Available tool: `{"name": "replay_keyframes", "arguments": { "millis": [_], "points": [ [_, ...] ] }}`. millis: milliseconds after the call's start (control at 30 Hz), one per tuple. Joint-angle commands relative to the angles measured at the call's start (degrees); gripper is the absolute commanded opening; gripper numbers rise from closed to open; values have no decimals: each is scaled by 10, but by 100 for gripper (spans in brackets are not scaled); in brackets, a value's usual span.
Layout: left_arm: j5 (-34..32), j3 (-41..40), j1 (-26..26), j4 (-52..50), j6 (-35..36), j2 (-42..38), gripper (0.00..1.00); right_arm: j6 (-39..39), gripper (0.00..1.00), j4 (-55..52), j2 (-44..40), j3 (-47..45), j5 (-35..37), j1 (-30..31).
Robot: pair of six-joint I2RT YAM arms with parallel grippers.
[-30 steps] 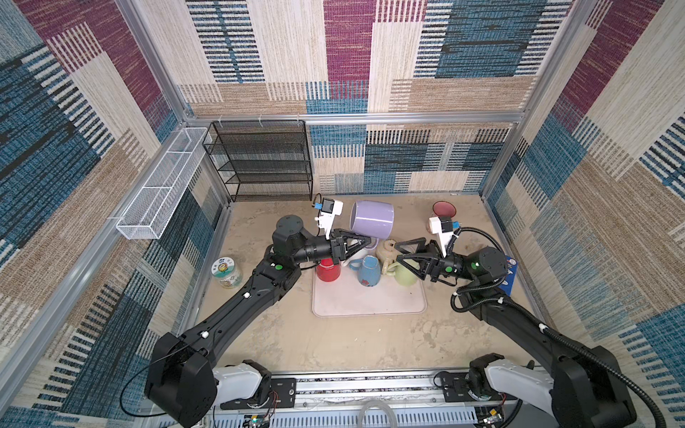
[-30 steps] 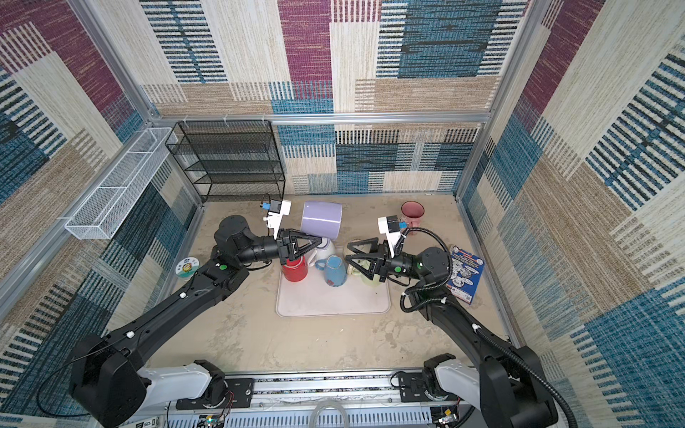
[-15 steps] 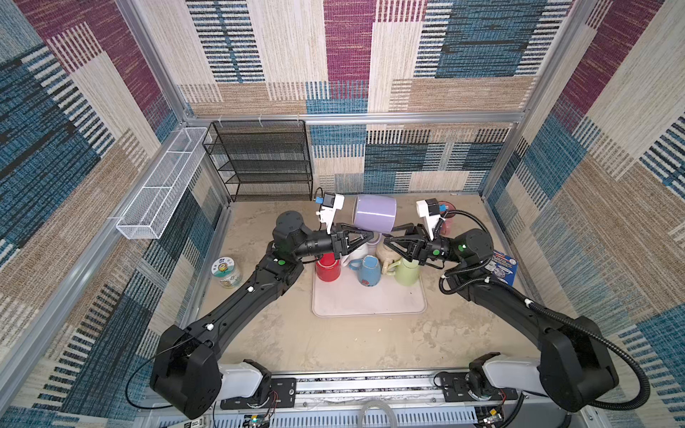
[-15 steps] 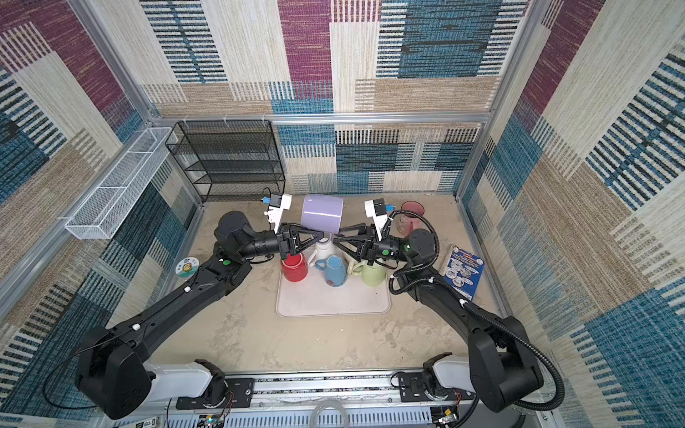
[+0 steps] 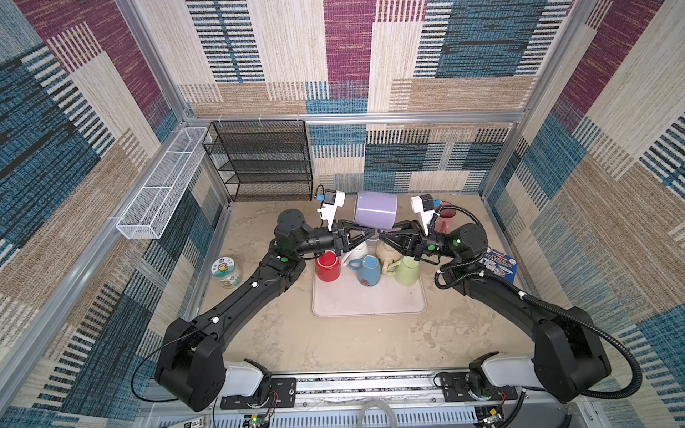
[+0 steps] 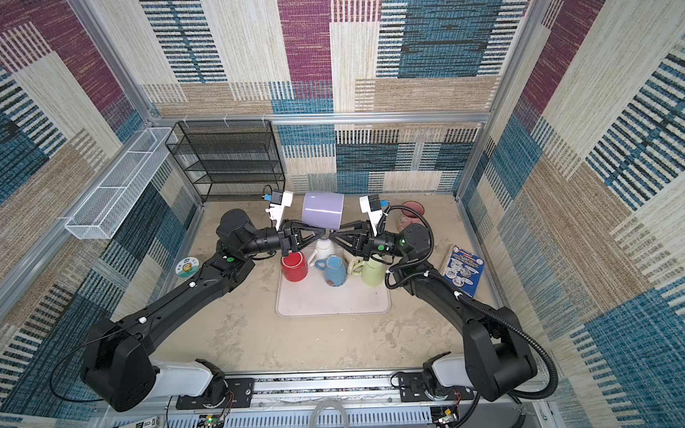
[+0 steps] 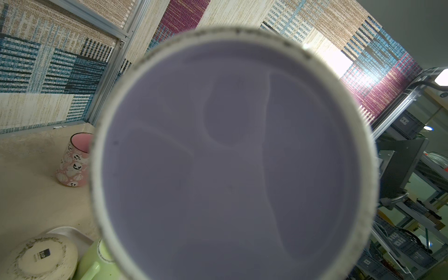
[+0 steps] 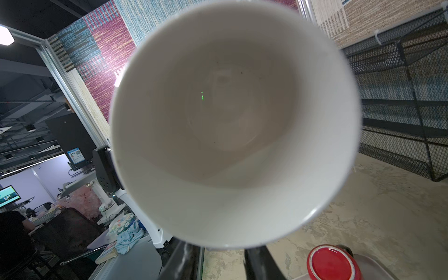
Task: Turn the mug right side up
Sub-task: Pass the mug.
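Observation:
The purple mug (image 5: 375, 211) (image 6: 322, 211) hangs on its side above the back of the tray, in both top views. Its handle is underneath, and my left gripper (image 5: 372, 233) (image 6: 325, 231) is shut on it from the left. The left wrist view is filled by the mug's purple base (image 7: 230, 157), which hides the jaws. My right gripper (image 5: 383, 237) (image 6: 333, 235) meets the same spot from the right. The right wrist view looks into the mug's white inside (image 8: 230, 121). Below the rim my right gripper (image 8: 221, 263) has its dark fingers (image 8: 184, 261) apart, with floor showing between them.
On the pale tray (image 5: 367, 307) stand upside-down mugs: red (image 5: 327, 265), blue (image 5: 369, 270), green (image 5: 407, 270), cream (image 5: 387, 254). A pink cup (image 5: 443, 218) is at the back right, a booklet (image 5: 498, 265) right, a jar (image 5: 226, 272) left, a black rack (image 5: 263, 163) behind.
My right arm has swung up and inward from beside the green mug to the purple mug's underside, its jaws narrowing. The left arm has kept its hold and lifted the mug slightly.

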Motion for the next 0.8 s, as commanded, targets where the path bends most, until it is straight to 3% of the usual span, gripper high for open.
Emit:
{"name": "replay_keyframes", "arguments": {
  "millis": [0, 133, 233, 433, 633, 767],
  "points": [
    [17, -6, -1, 51, -16, 6, 0, 19, 33, 46, 7, 9, 10, 2],
    [18, -5, -1, 64, -24, 12, 0, 29, 30, 58, 13, 12, 10, 3],
    [21, -4, -1, 76, -32, 18, 0, 33, 21, 63, 15, 13, 12, 2],
    [25, -9, -2, 103, -49, 31, 0, 45, 22, 77, 23, 14, 14, 3],
    [26, -16, -3, 122, -60, 39, 0, 58, 1, 97, 29, 7, 20, 4],
    [24, -25, -3, 130, -63, 40, 0, 55, 0, 98, 23, -1, 28, 4]
  ]
}}
